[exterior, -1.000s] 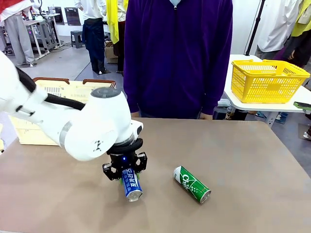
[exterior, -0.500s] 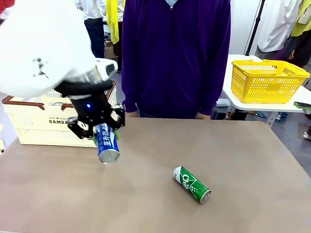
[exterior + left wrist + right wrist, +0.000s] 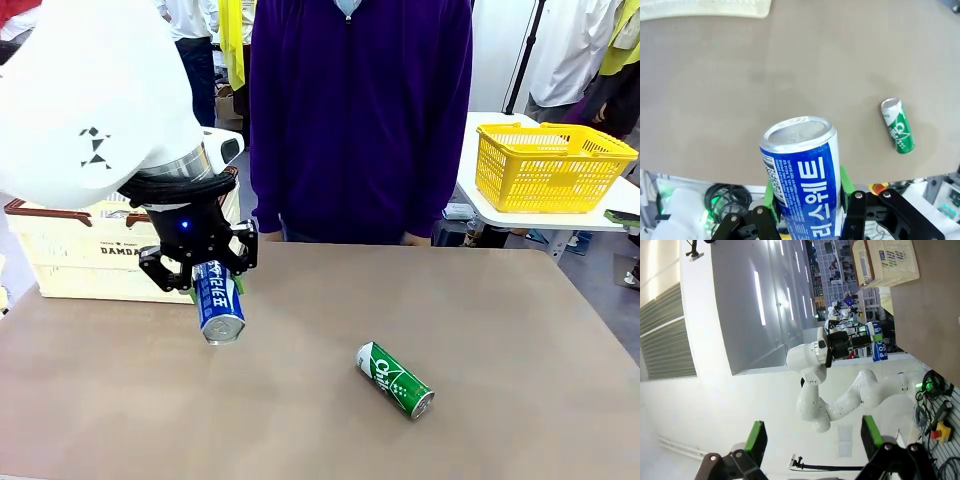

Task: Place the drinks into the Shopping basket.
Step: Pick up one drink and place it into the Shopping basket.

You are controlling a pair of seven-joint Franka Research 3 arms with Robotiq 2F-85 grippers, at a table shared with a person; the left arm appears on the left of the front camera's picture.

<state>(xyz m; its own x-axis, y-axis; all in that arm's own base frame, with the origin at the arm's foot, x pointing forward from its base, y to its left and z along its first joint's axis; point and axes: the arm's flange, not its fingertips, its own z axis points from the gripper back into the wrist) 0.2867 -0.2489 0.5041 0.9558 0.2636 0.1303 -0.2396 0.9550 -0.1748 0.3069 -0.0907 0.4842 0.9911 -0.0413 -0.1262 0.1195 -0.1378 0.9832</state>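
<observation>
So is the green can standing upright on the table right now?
No, the green can lies on its side on the table, apart from the left gripper.

Bare tabletop (image 3: 500,330) lies open across the right and near side, broken only by the green can (image 3: 395,379) lying near the middle. At the far left stands the Shopping basket (image 3: 75,255), with the left gripper (image 3: 203,270) and its blue can (image 3: 218,301) hanging just before it. The person (image 3: 360,120) blocks the far edge.
</observation>
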